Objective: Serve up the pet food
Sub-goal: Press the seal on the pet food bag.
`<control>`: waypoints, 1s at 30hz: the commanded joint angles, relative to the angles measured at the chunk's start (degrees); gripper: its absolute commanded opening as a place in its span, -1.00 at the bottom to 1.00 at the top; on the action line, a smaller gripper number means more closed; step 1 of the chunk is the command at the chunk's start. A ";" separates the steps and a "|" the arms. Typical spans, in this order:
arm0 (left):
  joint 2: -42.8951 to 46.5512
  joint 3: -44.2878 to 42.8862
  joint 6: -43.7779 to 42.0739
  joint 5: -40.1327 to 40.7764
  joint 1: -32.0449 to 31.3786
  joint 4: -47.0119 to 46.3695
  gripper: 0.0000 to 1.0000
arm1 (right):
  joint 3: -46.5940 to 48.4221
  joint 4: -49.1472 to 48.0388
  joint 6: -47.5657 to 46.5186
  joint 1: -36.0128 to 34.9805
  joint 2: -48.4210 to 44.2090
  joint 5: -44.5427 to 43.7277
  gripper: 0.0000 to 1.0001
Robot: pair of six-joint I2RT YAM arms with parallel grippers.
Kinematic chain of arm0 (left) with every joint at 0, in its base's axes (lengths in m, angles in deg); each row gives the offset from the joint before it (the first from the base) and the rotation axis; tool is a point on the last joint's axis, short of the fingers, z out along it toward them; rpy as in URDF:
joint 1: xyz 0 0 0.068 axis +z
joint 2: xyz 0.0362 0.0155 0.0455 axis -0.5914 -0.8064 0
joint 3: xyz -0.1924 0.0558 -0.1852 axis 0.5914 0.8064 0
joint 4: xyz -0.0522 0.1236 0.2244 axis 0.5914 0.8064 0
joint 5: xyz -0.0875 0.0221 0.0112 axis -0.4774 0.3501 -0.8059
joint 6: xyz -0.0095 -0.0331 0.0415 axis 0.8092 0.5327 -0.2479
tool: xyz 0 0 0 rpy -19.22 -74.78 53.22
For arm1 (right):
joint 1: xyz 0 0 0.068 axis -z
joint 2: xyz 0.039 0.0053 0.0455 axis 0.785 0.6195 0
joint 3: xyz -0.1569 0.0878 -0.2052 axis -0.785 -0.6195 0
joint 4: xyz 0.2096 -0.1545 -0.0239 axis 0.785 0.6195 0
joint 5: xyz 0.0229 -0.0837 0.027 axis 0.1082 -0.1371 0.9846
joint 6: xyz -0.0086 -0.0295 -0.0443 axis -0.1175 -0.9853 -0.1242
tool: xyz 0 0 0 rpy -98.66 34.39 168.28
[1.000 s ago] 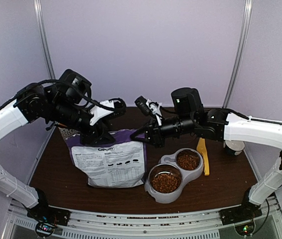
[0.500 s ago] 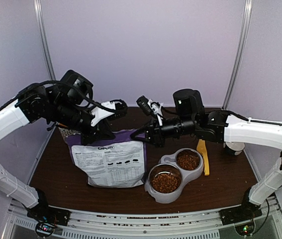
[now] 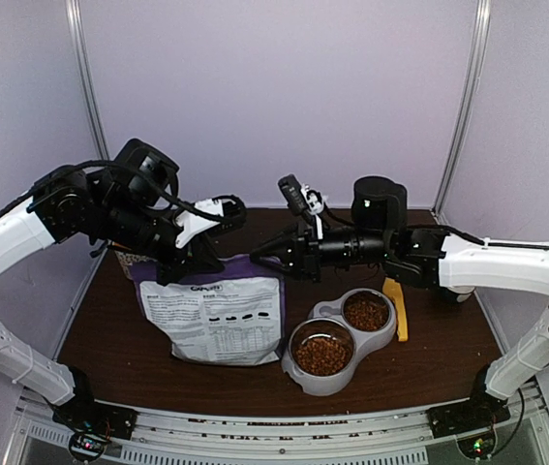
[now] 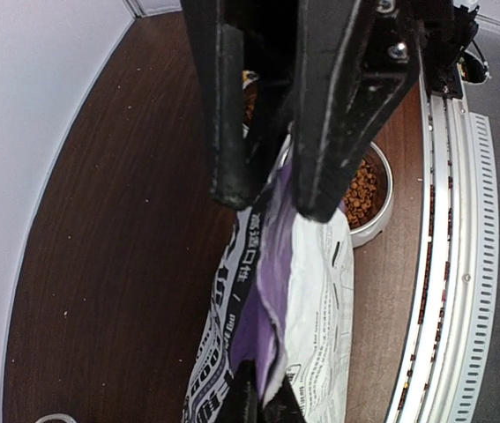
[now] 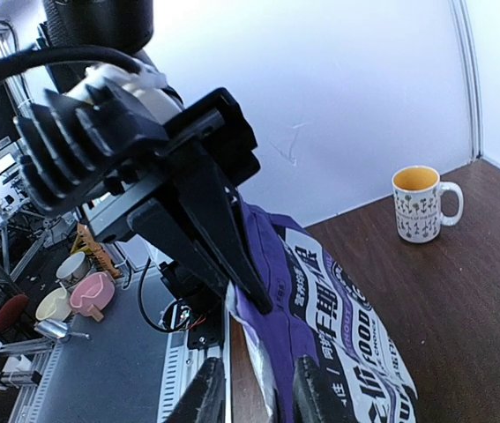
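The top edge of the bag (image 3: 216, 315) is clamped by the left gripper (image 4: 267, 201). The right gripper (image 5: 260, 366) is held at that edge with jaws parted, nothing gripped. Kibble (image 3: 322, 356) is seen in both cups of the bowl (image 3: 328, 384) just right of the bag. Serving is judged done, so the bag must next be pinched shut along its top edge.

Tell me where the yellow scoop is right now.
In the top view, the yellow scoop lies flat on the right side of the table, just right of the grey double bowl and partly under the right arm.
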 commanded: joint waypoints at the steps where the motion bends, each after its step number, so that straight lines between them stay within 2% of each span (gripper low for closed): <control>1: 1.21 -0.73 1.60 0.52 0.44 -4.25 -1.00 | 0.32 -7.33 2.93 -1.01 1.98 2.13 -0.45; 6: 1.47 -0.83 1.81 1.26 0.44 -4.26 -1.00 | 0.03 -6.62 1.82 -1.53 3.35 2.10 -0.27; 10: 1.32 -0.58 1.81 1.29 0.44 -4.26 -1.00 | 0.28 -5.07 0.54 -1.59 4.21 0.51 -0.20; 14: 1.30 -0.36 1.66 0.92 0.44 -4.26 -1.00 | 2.27 -1.84 -1.48 -1.64 4.98 -0.47 -0.37; 18: 1.64 -0.66 1.65 1.01 0.44 -4.30 -1.00 | 4.05 1.63 -4.23 -1.58 5.59 -1.99 -0.40; 22: 1.65 -0.61 1.45 0.12 0.44 -4.61 -1.00 | 4.17 2.89 -5.76 -1.33 5.27 -3.32 -0.52; 23: 1.58 -0.66 1.35 0.06 0.44 -4.61 -1.00 | 4.47 3.30 -6.08 -1.32 5.27 -3.36 -0.59; 26: 1.65 -0.62 1.21 0.24 0.44 -4.60 -1.00 | 4.47 3.47 -6.71 -1.32 5.09 -3.54 -0.96; 30: 1.12 -0.66 0.78 -0.84 0.44 -4.61 -0.96 | 4.21 2.13 -6.46 -1.27 4.90 -2.85 -1.00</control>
